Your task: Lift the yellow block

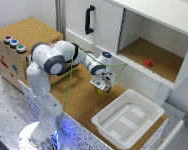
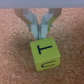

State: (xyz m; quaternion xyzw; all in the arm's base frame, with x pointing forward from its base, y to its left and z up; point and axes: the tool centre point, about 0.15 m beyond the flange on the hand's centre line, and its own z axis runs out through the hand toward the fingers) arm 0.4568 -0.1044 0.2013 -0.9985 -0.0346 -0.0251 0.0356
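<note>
The yellow block (image 2: 43, 52) is a yellow-green cube with a dark T on its upper face. It rests on the cork surface (image 2: 15, 60), right against the tips of my gripper (image 2: 40, 36). The two fingers (image 2: 33, 26) are drawn close together with only a narrow slit between them, and the block is wider than that slit and not between them. In the exterior view the gripper (image 1: 101, 86) points down over the cork counter (image 1: 79, 100), and the yellow block (image 1: 100, 90) shows as a small speck just left of the fingertips.
A white plastic tub (image 1: 126, 120) stands on the counter close to the gripper, on the exterior view's right. A white cabinet (image 1: 149, 35) behind has an open shelf holding a small red block (image 1: 148, 62). A box with coloured buttons (image 1: 14, 42) sits on the exterior view's left.
</note>
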